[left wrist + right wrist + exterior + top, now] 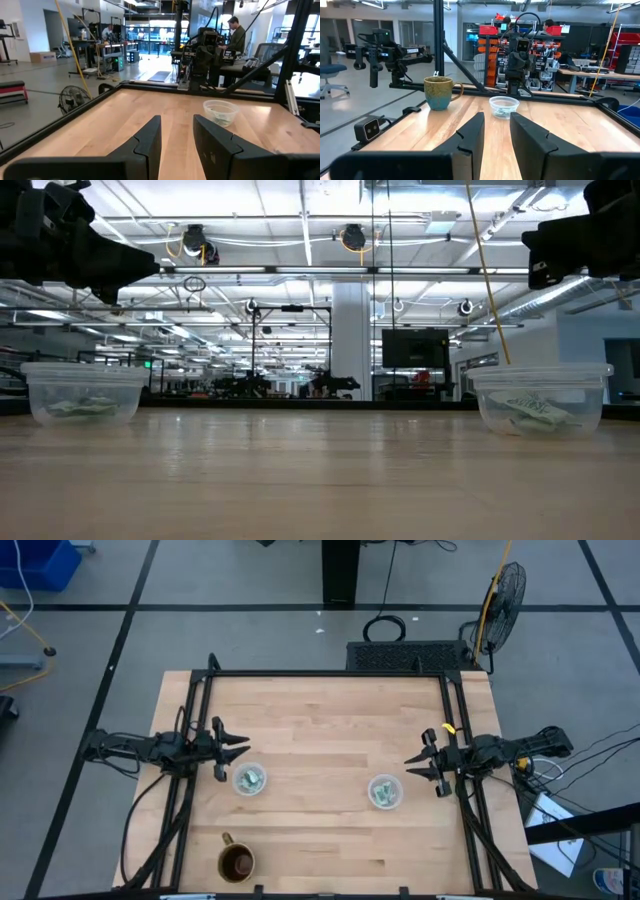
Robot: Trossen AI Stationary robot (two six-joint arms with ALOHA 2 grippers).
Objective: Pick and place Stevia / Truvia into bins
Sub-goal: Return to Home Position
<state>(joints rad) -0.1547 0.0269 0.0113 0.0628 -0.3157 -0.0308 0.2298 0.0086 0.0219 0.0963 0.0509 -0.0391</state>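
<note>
Two clear round cups stand on their bases on the wooden table: the left cup and the right cup. Green and white packets lie inside both cups; I see none loose on the table. My left gripper is open, raised above the table just beyond the left cup's far-left side. My right gripper is open and raised, just right of the right cup.
A brown mug stands near the table's near edge, on the left. A black frame runs along the far and side edges. Bare wood lies between the two cups. People show in the room beyond.
</note>
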